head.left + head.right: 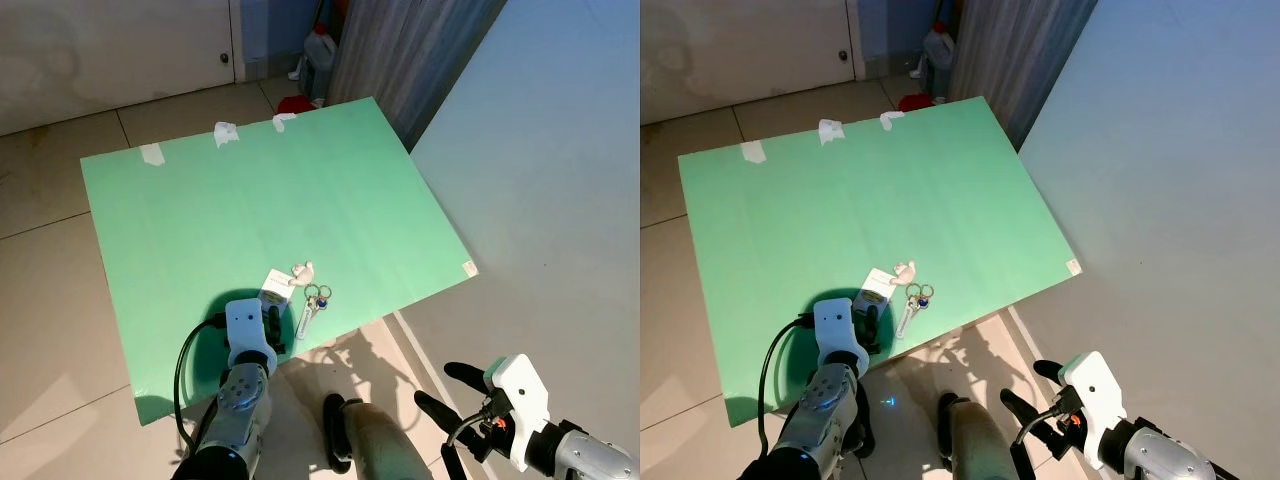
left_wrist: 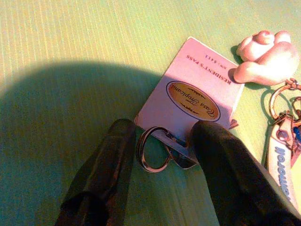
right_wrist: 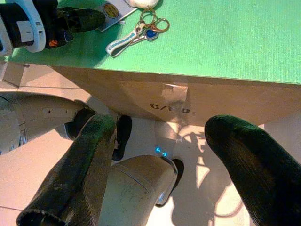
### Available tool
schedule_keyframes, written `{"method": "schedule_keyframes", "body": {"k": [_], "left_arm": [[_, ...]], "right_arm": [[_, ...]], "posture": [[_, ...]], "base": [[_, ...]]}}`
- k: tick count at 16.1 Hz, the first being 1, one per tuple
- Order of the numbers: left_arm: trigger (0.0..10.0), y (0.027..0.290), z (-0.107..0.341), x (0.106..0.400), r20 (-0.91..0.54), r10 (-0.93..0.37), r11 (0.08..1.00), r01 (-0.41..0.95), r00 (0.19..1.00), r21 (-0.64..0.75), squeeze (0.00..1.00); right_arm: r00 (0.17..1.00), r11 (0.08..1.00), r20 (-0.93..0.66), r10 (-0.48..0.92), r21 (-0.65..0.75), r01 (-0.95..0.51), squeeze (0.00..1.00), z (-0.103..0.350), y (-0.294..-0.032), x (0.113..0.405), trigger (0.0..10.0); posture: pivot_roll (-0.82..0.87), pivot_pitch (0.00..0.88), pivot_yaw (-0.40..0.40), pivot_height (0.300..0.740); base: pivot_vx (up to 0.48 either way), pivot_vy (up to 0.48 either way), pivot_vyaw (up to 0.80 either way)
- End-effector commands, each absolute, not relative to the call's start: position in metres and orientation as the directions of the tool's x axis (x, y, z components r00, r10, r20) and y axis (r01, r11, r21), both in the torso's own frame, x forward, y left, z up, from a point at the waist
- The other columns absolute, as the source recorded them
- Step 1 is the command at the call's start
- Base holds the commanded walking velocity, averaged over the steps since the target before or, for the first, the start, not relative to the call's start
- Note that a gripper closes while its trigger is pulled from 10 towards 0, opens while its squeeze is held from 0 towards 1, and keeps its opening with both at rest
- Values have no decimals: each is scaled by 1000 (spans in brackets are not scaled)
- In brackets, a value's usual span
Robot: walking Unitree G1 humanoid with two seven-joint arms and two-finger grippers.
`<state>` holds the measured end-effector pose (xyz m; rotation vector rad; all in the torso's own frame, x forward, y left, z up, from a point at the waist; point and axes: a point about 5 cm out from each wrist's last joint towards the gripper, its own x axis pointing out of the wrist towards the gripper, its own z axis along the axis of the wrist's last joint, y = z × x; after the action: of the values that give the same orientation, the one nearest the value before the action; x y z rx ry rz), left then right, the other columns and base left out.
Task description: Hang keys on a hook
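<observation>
My left end effector (image 2: 162, 141) is open, holding nothing, its fingers straddling the key ring (image 2: 151, 149) at the resident's pass (image 2: 190, 96) on the counter (image 1: 200, 200). I should close squarely on the ring, not the card. My right end effector (image 3: 169, 165) is open, idle

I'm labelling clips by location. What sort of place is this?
Probably a home room or entry corner: tiled floor, a door, a grey curtain, and a green-covered cardboard box serving as a table.
</observation>
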<state>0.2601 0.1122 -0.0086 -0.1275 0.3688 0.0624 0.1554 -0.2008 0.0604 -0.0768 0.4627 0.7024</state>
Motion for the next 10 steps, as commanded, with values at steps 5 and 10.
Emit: {"method": "schedule_keyframes", "body": {"k": [5,10], "left_arm": [[0,84,-27,239,-472,-17,1000,11,881,-16,0],[0,74,-19,240,-422,-44,999,34,905,-32,0]], "right_arm": [[662,773,-458,593,93,-628,0,58,-205,150,10000],[661,772,-457,595,95,-629,0,57,-205,151,10000]], "posture": [[-382,313,-162,740],[-375,300,-157,740]], "base": [[0,0,0],[0,0,0]]}}
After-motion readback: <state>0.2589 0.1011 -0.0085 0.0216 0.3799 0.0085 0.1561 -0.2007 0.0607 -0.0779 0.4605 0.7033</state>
